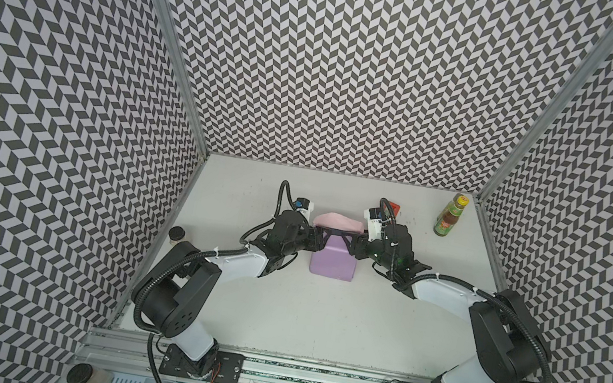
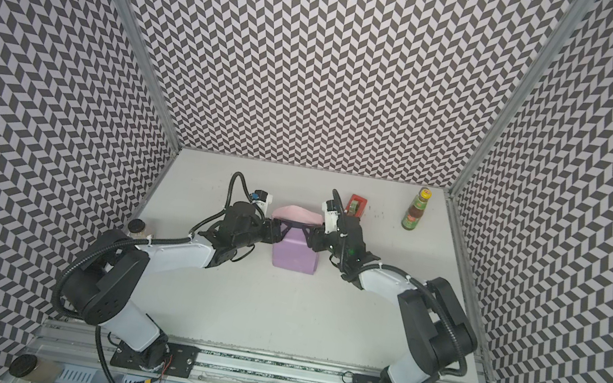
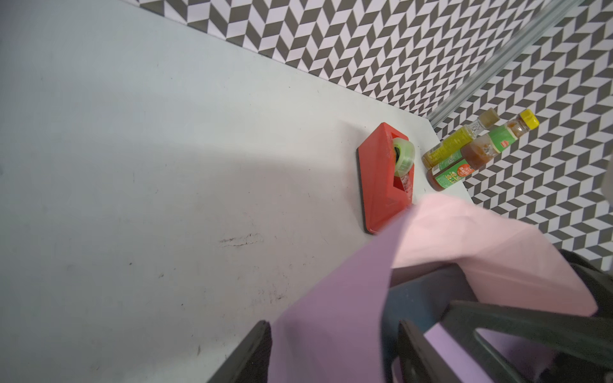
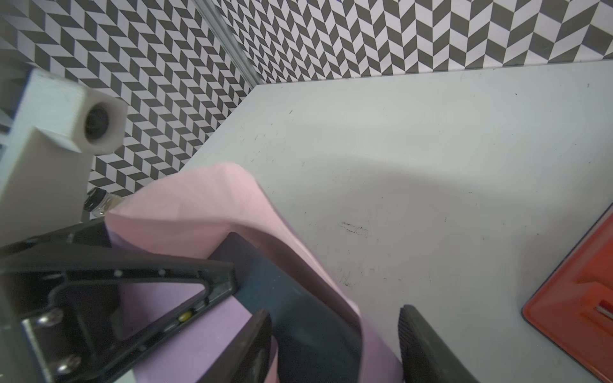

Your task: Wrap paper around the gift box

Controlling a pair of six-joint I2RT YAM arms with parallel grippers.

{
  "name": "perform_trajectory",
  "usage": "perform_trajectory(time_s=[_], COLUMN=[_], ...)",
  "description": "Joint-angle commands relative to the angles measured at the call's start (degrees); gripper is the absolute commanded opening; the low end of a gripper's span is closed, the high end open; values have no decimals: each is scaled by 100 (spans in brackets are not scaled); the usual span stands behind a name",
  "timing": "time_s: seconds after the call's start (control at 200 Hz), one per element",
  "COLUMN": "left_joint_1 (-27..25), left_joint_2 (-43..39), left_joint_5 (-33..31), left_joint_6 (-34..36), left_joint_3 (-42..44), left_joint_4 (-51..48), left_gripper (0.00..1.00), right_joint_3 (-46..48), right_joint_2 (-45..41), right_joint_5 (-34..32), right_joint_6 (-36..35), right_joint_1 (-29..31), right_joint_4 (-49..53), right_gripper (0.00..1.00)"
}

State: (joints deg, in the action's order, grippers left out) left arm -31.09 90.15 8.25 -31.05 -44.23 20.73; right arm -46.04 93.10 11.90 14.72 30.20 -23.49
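Box (image 4: 292, 298) half under paper (image 1: 332, 264); right pincer (image 4: 333, 311) released, left pincer (image 3: 333, 323) cannot tell. Draw paper taut toward 6 o'clock.

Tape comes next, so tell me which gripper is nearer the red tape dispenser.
Right. The right gripper sits just in front of the tape dispenser; the left gripper is beyond the paper, farther off.

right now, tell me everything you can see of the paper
The paper is a thin creased sheet, lilac on one face, pale pink on the other, folded over the navy gift box. Its far flap stands up, pink showing. The left hand and right hand straddle its ends; whether they pinch it is unclear.
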Motion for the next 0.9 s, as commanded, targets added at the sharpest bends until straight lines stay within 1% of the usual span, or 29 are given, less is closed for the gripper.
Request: perform_trajectory(time_s=[0.0,0.045,0.07,0.13,0.215,0.406,0.451,0.561,0.596,0.671,0.766,0.896], left_joint_1=[-7,6,7,9,0,-172,-219,-376,-426,-499,-541,-736], left_joint_2=[-287,-376,-426,-541,-675,-922,-867,-605,-518,-396,-311,-142], left_joint_5=[-131,-184,-220,-259,-300,-630,-780,-1049,-1221,-1499,-1638,-1991], left_joint_6=[70,102,140,207,278,493,575,827,991,1079,1106,1264], left_joint_3=[-102,-95,-90,-95,-138,-151,-234,-499,-593,-690,-714,-798], left_joint_4=[-447,-560,-631,-793,-1061,-1273,-1352,-1495,-1560,-1592,-1491,-1528], left_gripper=[74,79,80,80,77,59,59,48,44,37,18,8], right_joint_3=[277,280,272,262,254,227,223,232,219,193,134,45], right_joint_2=[156,147,147,138,145,136,130,138,147,156,148,49], right_joint_5=[-238,-227,-221,-182,-153,-111,-109,-109,-122,-154,-223,-345], right_joint_6=[-171,-171,-156,-147,-141,-136,-137,-161,-175,-230,-314,-406], right_joint_1=[13,13,13,21,30,43,48,57,57,57,57,57], right_joint_4=[126,129,138,125,134,144,142,147,166,199,285,416], right_gripper=[58,58,58,58,57,57,56,56,56,56,56,56])
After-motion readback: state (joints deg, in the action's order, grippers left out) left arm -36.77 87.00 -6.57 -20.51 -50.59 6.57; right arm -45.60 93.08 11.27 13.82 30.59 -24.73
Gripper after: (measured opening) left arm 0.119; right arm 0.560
